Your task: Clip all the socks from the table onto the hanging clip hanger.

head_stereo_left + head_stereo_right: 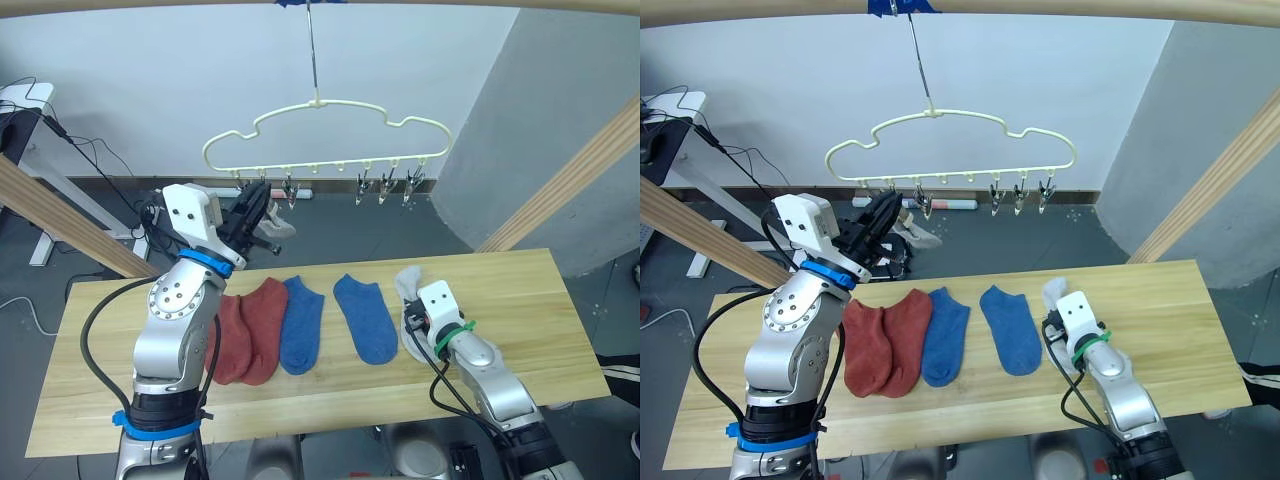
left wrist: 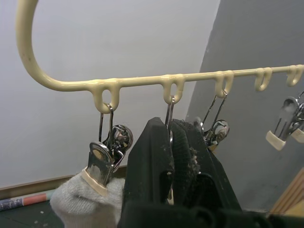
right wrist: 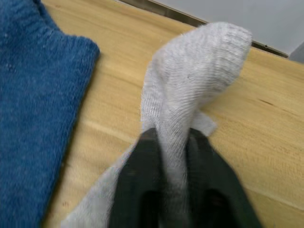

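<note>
The socks lie mostly on the table [image 1: 530,330], a long pale wood plank top standing on a dark grey floor before a white wall, with slanted wooden posts at either side. Taking the clip hanger [image 1: 325,135] as the landmark: it hangs by its long metal hook from a round rail with blue tape [image 1: 902,6] overhead, above and behind the table's middle. Below it, across the table, lie two rust-red socks [image 1: 250,328] side by side under the hanger's left end, then two blue socks [image 1: 335,320] under its middle, close together but apart at the toes. A light grey sock on the table [image 1: 408,283] lies under the hanger's right end. Another light grey sock, already clipped [image 2: 85,202], hangs from the clip at the hanger's left end.

The left arm is raised with a bent elbow, its left gripper [image 2: 173,152] reaching up to the hanger's row of clips; its black fingers are pressed together around the second clip [image 2: 169,126] from the left end. The right arm lies low over the table, and the right gripper [image 3: 171,142] is pinched on the grey sock on the table, whose middle is bunched up between the fingers.
</note>
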You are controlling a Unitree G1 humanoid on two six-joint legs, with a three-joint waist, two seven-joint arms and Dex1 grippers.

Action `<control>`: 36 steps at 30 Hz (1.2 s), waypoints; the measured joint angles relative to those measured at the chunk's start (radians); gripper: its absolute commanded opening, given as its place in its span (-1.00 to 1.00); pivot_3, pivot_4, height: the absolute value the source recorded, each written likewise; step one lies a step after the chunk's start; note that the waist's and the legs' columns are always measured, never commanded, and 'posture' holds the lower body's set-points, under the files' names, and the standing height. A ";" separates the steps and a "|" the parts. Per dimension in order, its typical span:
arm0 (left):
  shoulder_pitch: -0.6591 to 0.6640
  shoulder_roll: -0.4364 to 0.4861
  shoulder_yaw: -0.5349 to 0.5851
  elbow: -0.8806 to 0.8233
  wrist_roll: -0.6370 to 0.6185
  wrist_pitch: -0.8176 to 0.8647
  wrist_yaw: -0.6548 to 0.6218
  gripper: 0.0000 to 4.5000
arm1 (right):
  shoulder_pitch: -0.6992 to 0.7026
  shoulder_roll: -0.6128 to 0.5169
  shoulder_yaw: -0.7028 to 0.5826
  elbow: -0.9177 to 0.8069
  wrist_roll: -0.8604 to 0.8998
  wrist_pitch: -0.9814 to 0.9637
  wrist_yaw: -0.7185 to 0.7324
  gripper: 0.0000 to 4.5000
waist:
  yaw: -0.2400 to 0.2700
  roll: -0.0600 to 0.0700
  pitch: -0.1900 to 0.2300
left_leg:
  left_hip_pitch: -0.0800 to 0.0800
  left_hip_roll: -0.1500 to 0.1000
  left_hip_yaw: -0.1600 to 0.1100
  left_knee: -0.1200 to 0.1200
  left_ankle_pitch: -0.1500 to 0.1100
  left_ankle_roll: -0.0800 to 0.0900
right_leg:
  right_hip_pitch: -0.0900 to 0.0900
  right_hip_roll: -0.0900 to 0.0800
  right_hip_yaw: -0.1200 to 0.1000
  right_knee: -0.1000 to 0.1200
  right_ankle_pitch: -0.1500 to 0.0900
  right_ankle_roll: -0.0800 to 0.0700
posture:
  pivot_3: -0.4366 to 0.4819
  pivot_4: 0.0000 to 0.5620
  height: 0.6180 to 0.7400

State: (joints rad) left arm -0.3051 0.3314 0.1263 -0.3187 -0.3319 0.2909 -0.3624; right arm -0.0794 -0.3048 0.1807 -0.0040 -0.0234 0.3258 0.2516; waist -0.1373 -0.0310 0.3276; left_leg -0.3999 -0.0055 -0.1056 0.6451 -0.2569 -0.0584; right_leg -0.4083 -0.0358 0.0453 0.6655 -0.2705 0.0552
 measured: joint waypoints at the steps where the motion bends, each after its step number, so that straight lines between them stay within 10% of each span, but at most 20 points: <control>1: 0.000 0.004 0.001 -0.005 -0.013 0.012 -0.006 -1.00 | 0.005 -0.019 0.003 -0.012 -0.004 -0.002 0.020 -1.00 | 0.000 0.000 0.000 | 0.000 0.000 0.000 0.000 0.000 0.000 | 0.000 0.000 0.000 0.000 0.000 0.000 | -0.52 0.26 0.88; 9: -0.025 0.086 0.071 -0.044 -0.235 0.229 -0.072 -1.00 | -0.101 -0.319 0.083 -0.238 0.009 -0.135 0.431 -1.00 | -0.006 0.002 0.005 | 0.001 0.002 0.000 0.000 0.000 0.000 | 0.000 0.004 0.000 0.000 -0.001 0.002 | -0.56 0.27 0.88; 21: -0.048 0.088 0.114 -0.095 -0.419 0.405 -0.022 -1.00 | -0.469 -0.141 0.239 -0.093 -0.035 -0.186 0.592 -1.00 | -0.002 0.001 0.008 | -0.001 0.002 0.000 0.000 0.000 0.000 | -0.001 -0.001 0.000 0.000 0.000 0.000 | -0.53 0.26 0.88; 36: -0.033 0.091 0.118 -0.116 -0.473 0.442 0.001 -1.00 | -0.571 -0.039 0.256 0.072 -0.102 -0.274 0.570 -1.00 | 0.000 0.001 0.008 | -0.001 0.002 0.000 0.000 0.000 0.000 | -0.002 -0.002 -0.001 0.000 0.000 0.000 | -0.51 0.25 0.88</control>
State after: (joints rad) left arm -0.3381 0.4225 0.2442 -0.4344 -0.8053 0.7325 -0.3616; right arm -0.6501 -0.3436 0.4368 0.0677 -0.1250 0.0520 0.8216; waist -0.1377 -0.0305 0.3353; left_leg -0.4013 -0.0035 -0.1060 0.6455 -0.2569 -0.0586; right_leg -0.4099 -0.0380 0.0446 0.6656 -0.2701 0.0552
